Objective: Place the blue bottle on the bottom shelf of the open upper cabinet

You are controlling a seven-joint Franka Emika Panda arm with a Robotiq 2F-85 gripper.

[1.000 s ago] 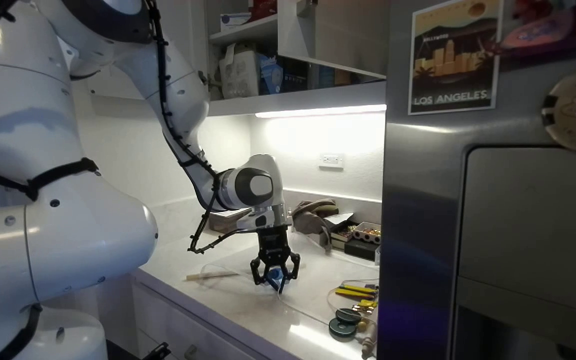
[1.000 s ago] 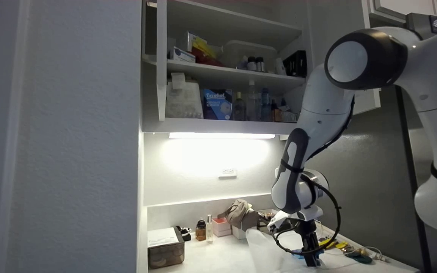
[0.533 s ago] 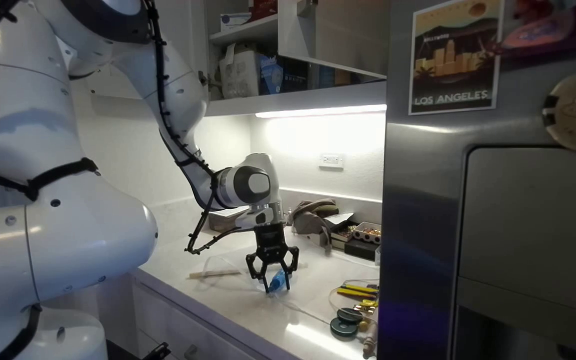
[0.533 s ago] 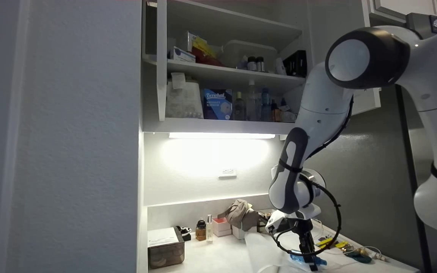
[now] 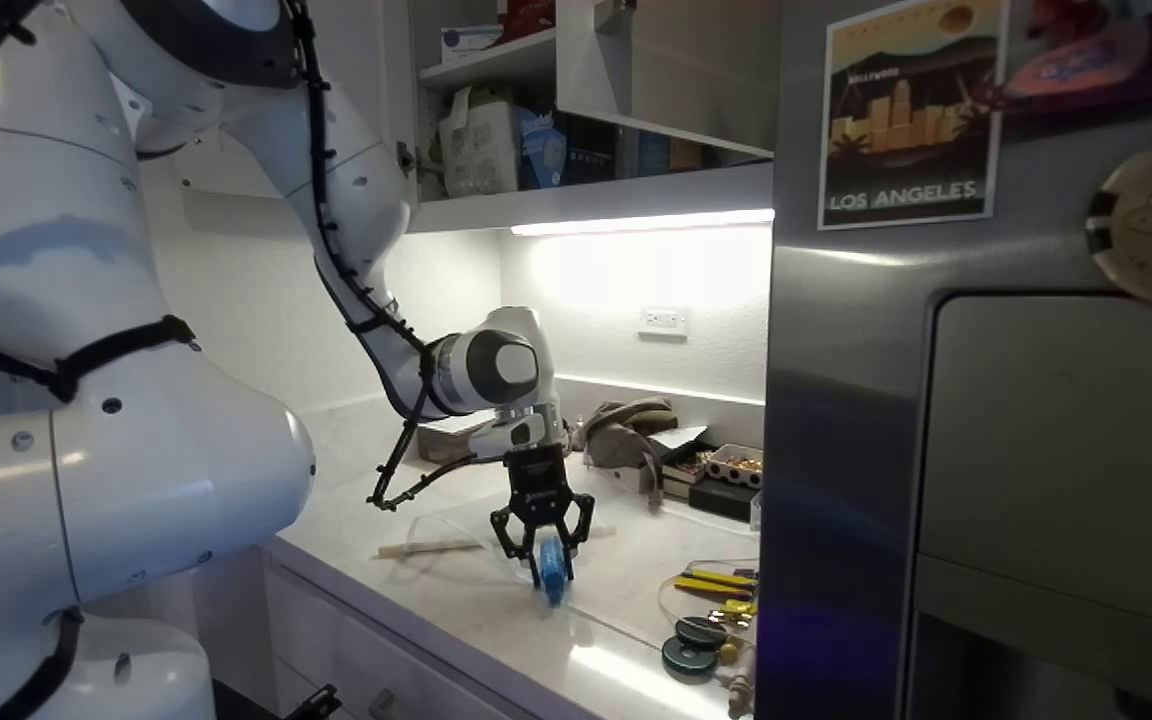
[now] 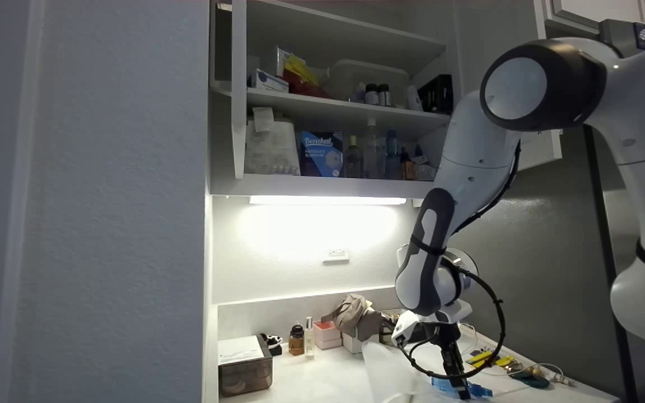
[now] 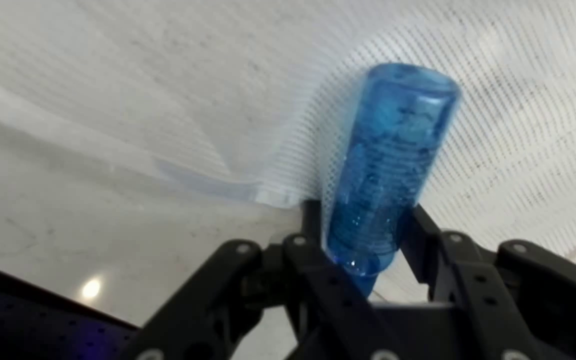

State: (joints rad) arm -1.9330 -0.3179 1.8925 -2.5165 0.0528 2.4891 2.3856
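The blue bottle lies on its side on the counter, between the fingers of my gripper. In the wrist view, its blue body points away and its narrow end lies towards the palm. The gripper has a finger against each side of it. The bottle also shows beside the gripper in an exterior view. The upper cabinet stands open above the counter. Its bottom shelf has a light strip beneath and also shows in an exterior view.
The bottom shelf holds a blue box, a white container and several bottles. On the counter are a clear sheet, cloth bag, brown box, yellow tools and green discs. The fridge stands beside.
The fingers, close together a second ago, opened around the bottle by half a second ago. Now they have closed in on it, and the bottle has turned in line with them.
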